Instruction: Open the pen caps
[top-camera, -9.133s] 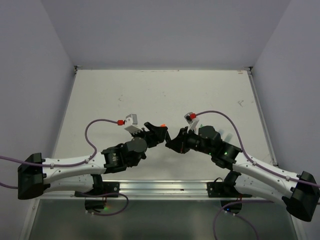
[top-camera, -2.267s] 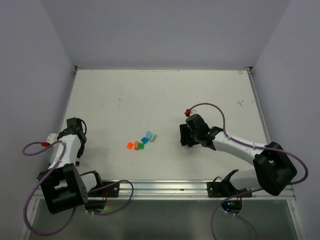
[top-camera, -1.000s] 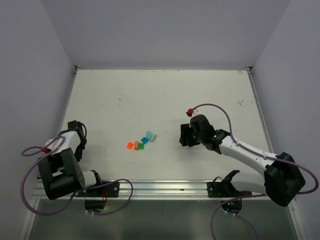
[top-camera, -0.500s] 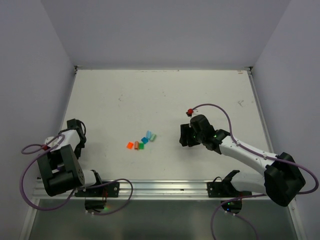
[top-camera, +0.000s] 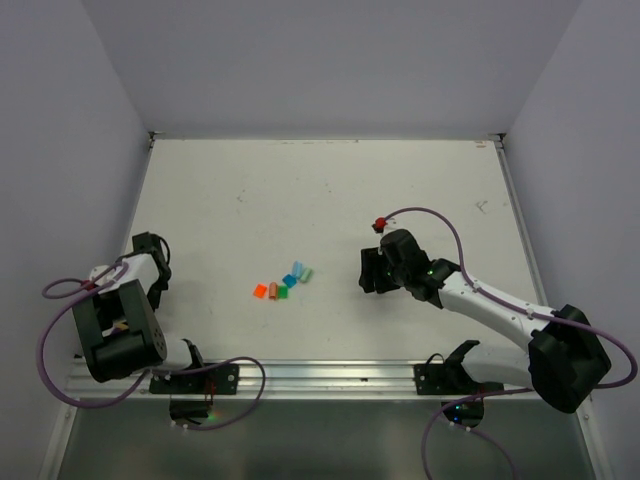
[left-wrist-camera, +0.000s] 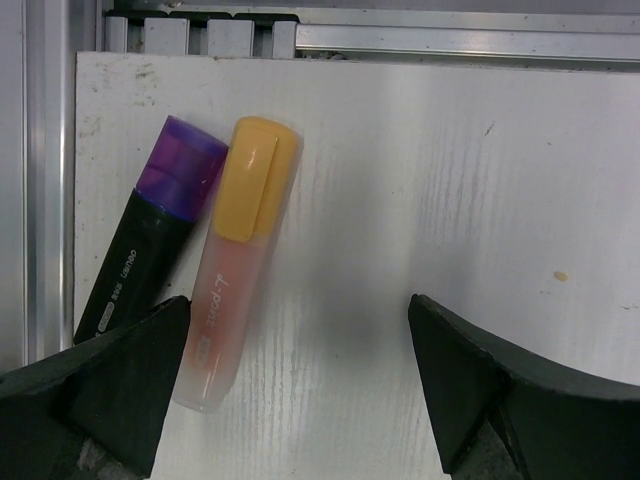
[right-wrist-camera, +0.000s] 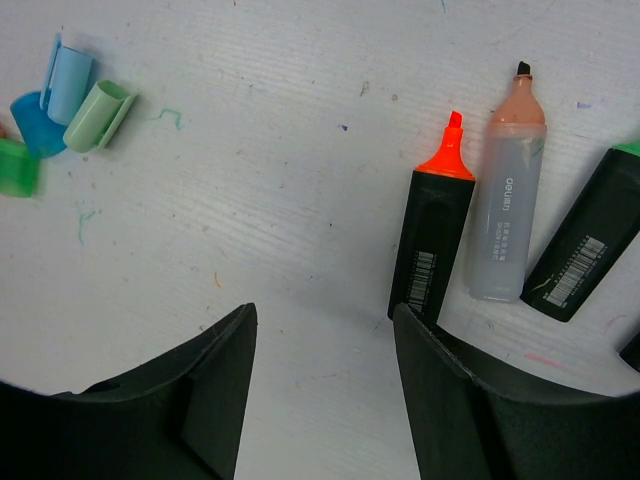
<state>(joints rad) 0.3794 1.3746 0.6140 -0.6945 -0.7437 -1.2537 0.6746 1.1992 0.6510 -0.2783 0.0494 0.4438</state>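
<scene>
You are between pulls. Six loose caps (top-camera: 283, 283) lie bunched on the table (top-camera: 330, 190) just toward 7 o'clock of its centre, and your next job sits under the left gripper (left-wrist-camera: 295, 385), out at the table's 8 o'clock edge. Its fingers stand spread wide with nothing in them, straddling bare table and the tail of a pastel marker (left-wrist-camera: 225, 320). A black marker (left-wrist-camera: 135, 265) lies on the pastel one's 9 o'clock side, touching it up at the caps. In the wrist view both carry their caps at the 12 o'clock end: a stubby yellow-orange cap (left-wrist-camera: 255, 178), opaque with a flat clip, and a translucent purple cap (left-wrist-camera: 180, 170) stepped in two bands. I judge you need to come down on one body, close below the cap so the cap is left clear, and carry it toward the middle for the other arm to pull. The right gripper (right-wrist-camera: 320, 400), at about 4 o'clock of centre, hangs partly spread and empty over uncapped markers (right-wrist-camera: 505, 215). The light blue cap (right-wrist-camera: 68, 82), mint cap (right-wrist-camera: 98, 116) and blue cap (right-wrist-camera: 35, 125) lie at its 10 o'clock.
</scene>
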